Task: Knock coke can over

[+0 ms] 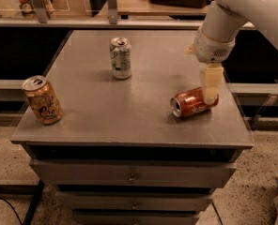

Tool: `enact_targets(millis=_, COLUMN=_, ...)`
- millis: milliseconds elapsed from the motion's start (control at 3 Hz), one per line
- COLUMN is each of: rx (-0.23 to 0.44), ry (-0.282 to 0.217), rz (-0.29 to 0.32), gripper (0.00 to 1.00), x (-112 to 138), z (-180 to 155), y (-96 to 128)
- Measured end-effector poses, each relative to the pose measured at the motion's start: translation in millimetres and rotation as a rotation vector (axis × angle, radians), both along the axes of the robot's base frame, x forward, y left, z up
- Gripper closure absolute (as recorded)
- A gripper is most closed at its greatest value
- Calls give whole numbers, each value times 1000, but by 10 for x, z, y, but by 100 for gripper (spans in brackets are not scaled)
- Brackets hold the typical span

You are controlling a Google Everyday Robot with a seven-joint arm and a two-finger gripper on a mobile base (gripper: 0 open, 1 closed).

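The coke can [191, 104] is red with a silver top. It lies on its side on the right part of the grey cabinet top [139, 111], with its top facing left. My gripper [210, 87] hangs from the white arm [233, 13] directly over the can's right end and overlaps it in the camera view. I cannot tell whether it touches the can.
A white-and-green can [120, 57] stands upright at the back middle. An orange-tan can [42, 100] stands upright near the front left edge. Drawers run below the cabinet top. A rail and a bench with clutter lie behind it.
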State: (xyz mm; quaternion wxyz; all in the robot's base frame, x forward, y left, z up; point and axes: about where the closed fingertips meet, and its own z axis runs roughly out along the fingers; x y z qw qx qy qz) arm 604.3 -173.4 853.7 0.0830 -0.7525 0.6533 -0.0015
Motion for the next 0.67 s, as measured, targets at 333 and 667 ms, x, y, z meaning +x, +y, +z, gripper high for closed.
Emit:
enact_targets(millis=333, rx=115, ry=-22, rz=-28, gripper=0, x=-4, z=-276, y=-34)
enact_targets(millis=667, rx=115, ry=-22, rz=-28, gripper=0, x=-4, z=-277, y=-34)
